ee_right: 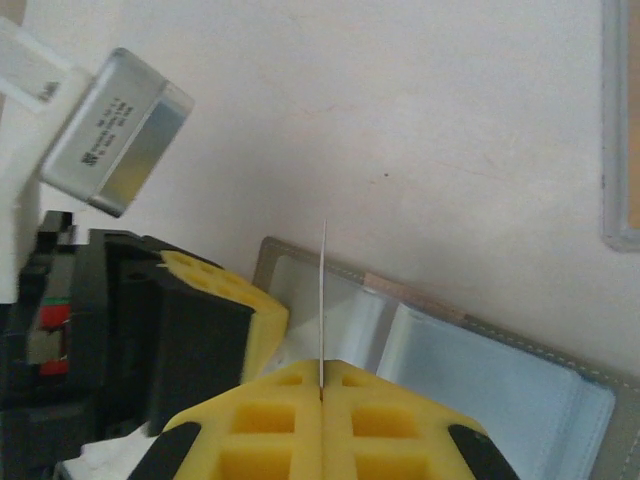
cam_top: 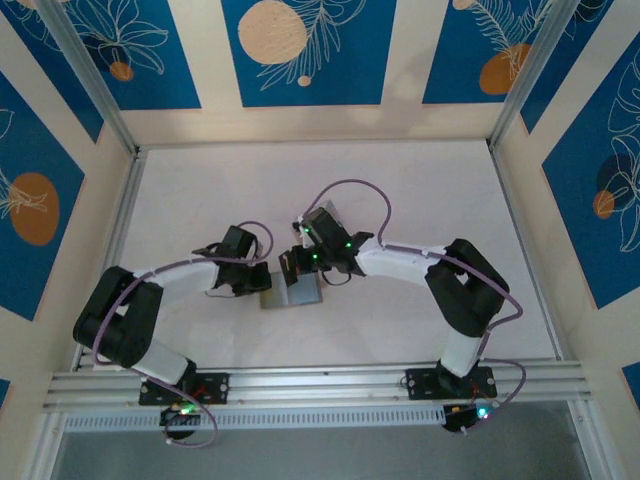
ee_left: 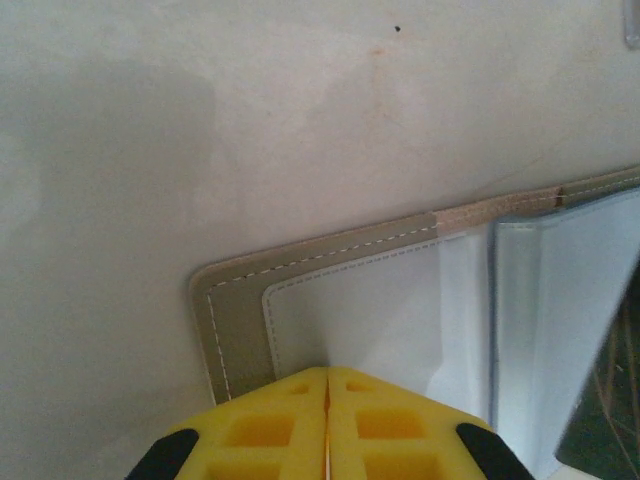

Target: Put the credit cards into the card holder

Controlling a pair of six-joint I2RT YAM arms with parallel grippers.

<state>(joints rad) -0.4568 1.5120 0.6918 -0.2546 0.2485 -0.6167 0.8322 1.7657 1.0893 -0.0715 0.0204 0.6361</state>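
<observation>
A clear plastic case (ee_right: 620,120) lies on the white table (cam_top: 400,180), ringed by blue-panelled walls (cam_top: 300,50).

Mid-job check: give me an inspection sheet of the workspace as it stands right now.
Surface: white table, faint smudges, one dark speck.
Job's things: grey folding card holder lying open, pale-blue pockets up; thin credit card, seen edge-on, upright above it.
Clutter: clear plastic case, apart from the holder.
Grippers: left gripper shut, at the holder's edge; right gripper shut on the card.
Cables: purple cables looping along both arms.
Surroundings: blue flower-print wall panels, aluminium rail.
</observation>
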